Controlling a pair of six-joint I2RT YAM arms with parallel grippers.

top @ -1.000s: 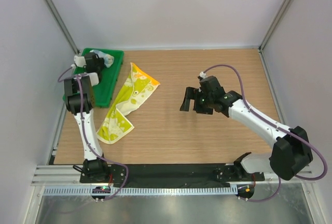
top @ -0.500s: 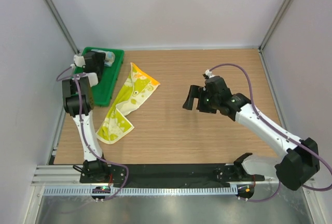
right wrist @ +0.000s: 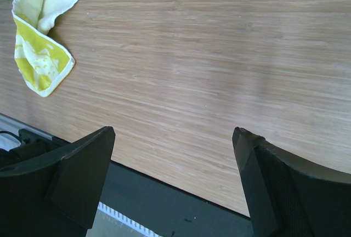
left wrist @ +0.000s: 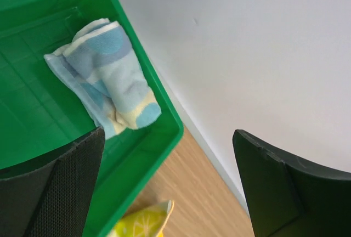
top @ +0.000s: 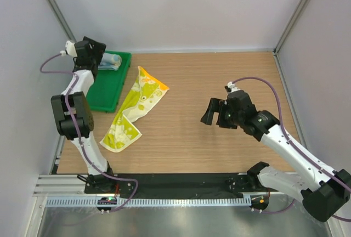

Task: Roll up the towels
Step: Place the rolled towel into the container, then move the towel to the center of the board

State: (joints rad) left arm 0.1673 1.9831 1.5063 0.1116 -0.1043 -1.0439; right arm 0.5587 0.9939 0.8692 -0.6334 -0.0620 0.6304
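Note:
A light blue towel (left wrist: 107, 75) lies rolled up in the back of the green tray (left wrist: 164, 111); from above the same blue towel (top: 110, 61) shows beside my left gripper (top: 94, 56). The left gripper (left wrist: 169, 135) hangs open above the tray's back corner and holds nothing. The yellow-green towel (top: 135, 107) lies flat and crumpled on the wooden table, right of the tray (top: 107, 95). My right gripper (top: 215, 113) hovers open and empty over bare table, well to the right of it. In the right wrist view the yellow-green towel (right wrist: 40, 56) shows at the far left, the right gripper (right wrist: 173, 133) above the table's near edge.
A white back wall (left wrist: 263, 56) runs close behind the tray. A black strip and metal rail (top: 181, 185) border the table's near edge. Grey side walls stand on both sides.
My left gripper has opened and risen toward the back left, leaving the blue towel in the tray. The right arm has drifted right and nearer, still open.

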